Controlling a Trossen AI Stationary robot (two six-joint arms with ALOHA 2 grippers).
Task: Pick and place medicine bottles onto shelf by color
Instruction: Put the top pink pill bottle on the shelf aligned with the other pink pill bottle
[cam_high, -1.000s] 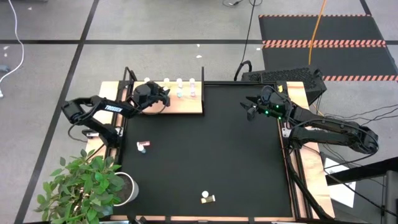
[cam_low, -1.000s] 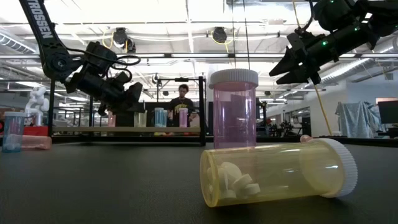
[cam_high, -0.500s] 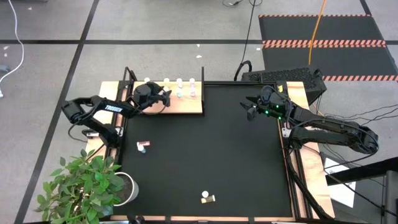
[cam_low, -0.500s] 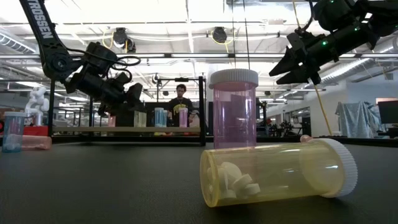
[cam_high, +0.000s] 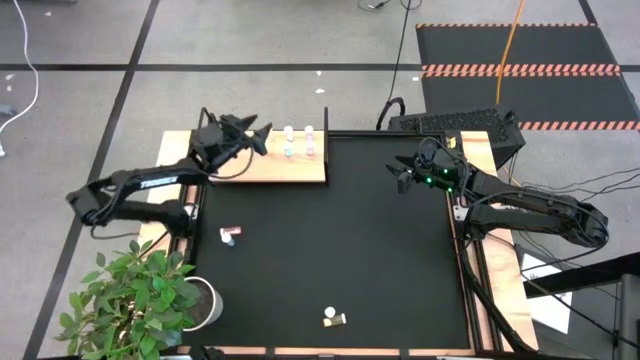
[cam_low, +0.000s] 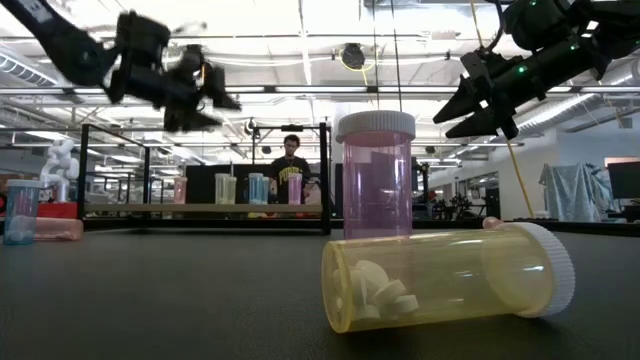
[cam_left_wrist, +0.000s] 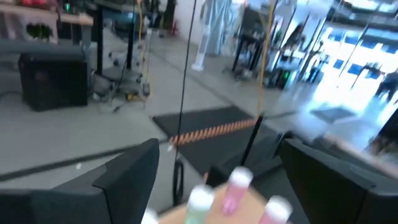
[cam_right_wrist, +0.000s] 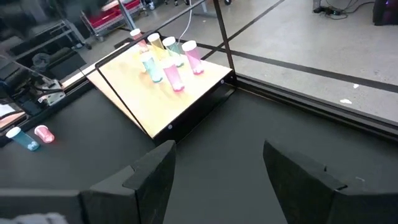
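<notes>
The pale wood shelf (cam_high: 270, 165) lies at the mat's far left, with several medicine bottles (cam_right_wrist: 168, 59) standing on it in pink, blue and yellow. My left gripper (cam_high: 256, 136) hangs open high above the shelf's far left part; bottle caps (cam_left_wrist: 236, 180) show below, between its fingers. My right gripper (cam_high: 402, 180) hovers open over the mat's far right, holding nothing. On the mat's left, a pink bottle (cam_right_wrist: 42, 133) lies on its side and a blue bottle (cam_right_wrist: 23, 140) stands upright. At the near edge a pink bottle (cam_low: 376, 175) stands behind a lying yellow one (cam_low: 445, 275).
A potted plant (cam_high: 140, 300) stands off the mat's near left corner. A dark metal frame (cam_right_wrist: 221, 25) rises at the shelf's right end. The black mat (cam_high: 340, 240) lies bare between the shelf and the near bottles. A person (cam_low: 291, 165) sits in the room behind.
My left gripper has risen from just over the shelf and swung a little toward the far edge, tipping up toward level, and its fingers have opened. The bottles on the shelf stay upright. My right gripper has kept still.
</notes>
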